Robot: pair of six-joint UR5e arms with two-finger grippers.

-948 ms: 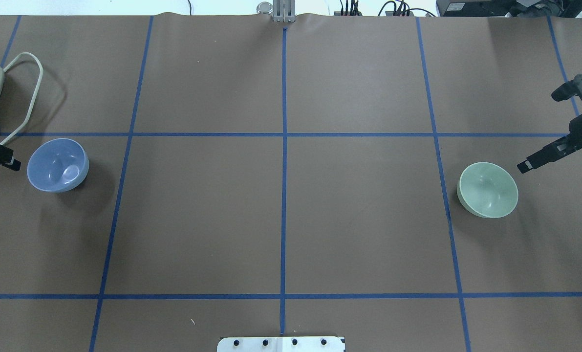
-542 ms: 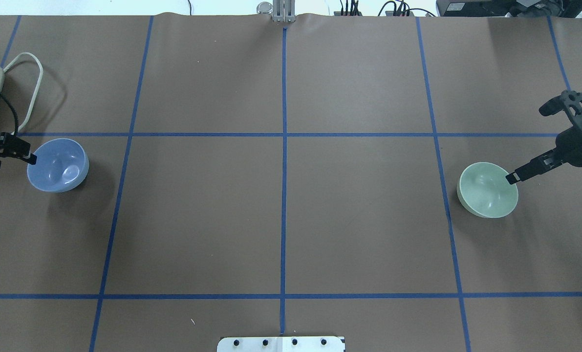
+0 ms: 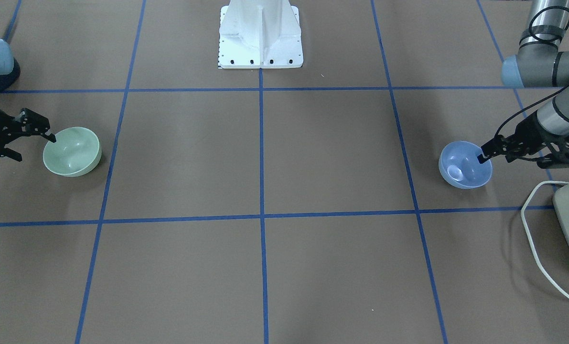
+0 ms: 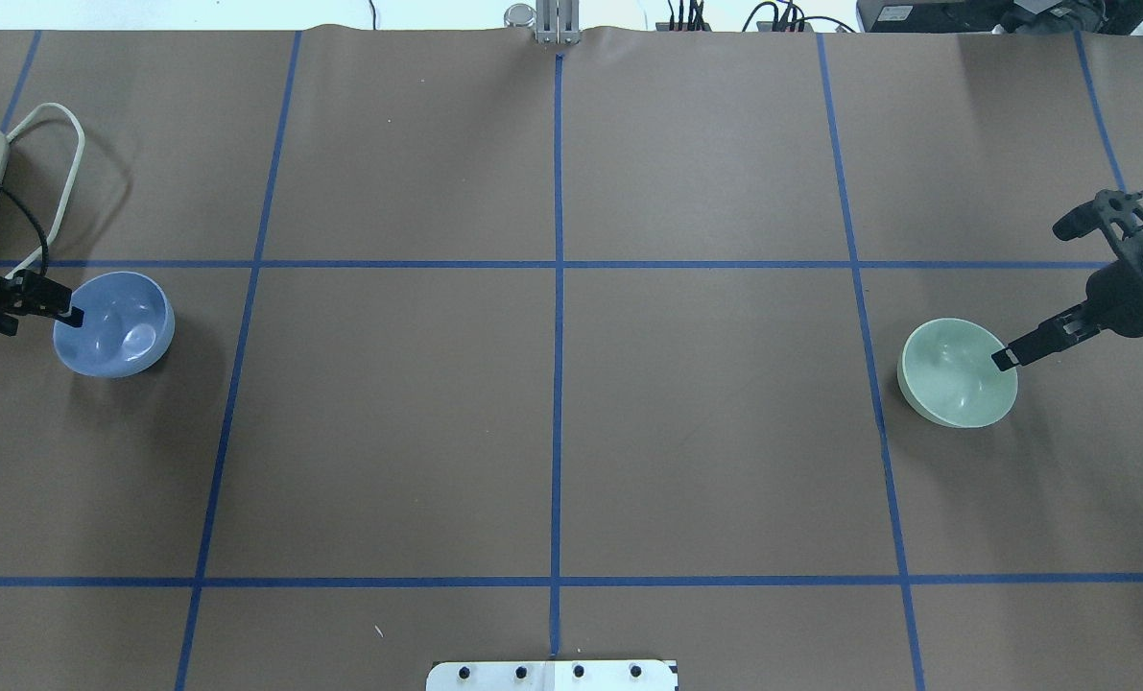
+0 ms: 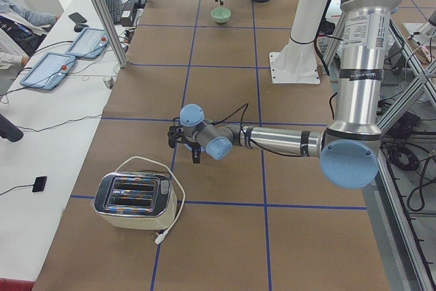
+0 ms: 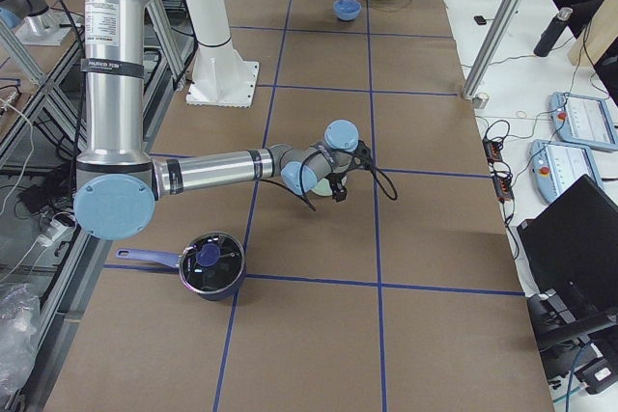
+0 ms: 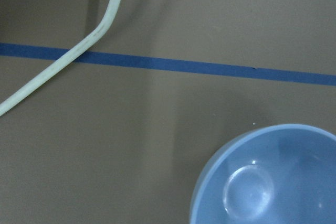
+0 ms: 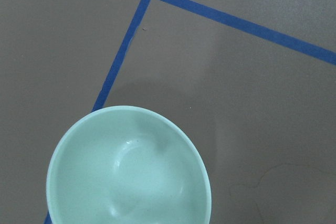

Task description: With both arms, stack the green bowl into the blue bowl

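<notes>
Jaws wide open — at green bowl (image 4: 950,384), blue bowl (image 4: 120,326) rims.

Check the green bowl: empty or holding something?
Empty. Right wrist view looks straight into the green bowl: bare interior, only reflections.

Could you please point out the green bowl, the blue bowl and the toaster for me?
green bowl (image 4: 955,376), overhead view, inner floor.
blue bowl (image 4: 115,326), overhead view, inner floor.
toaster (image 5: 133,195), left side view, chrome top.
</notes>
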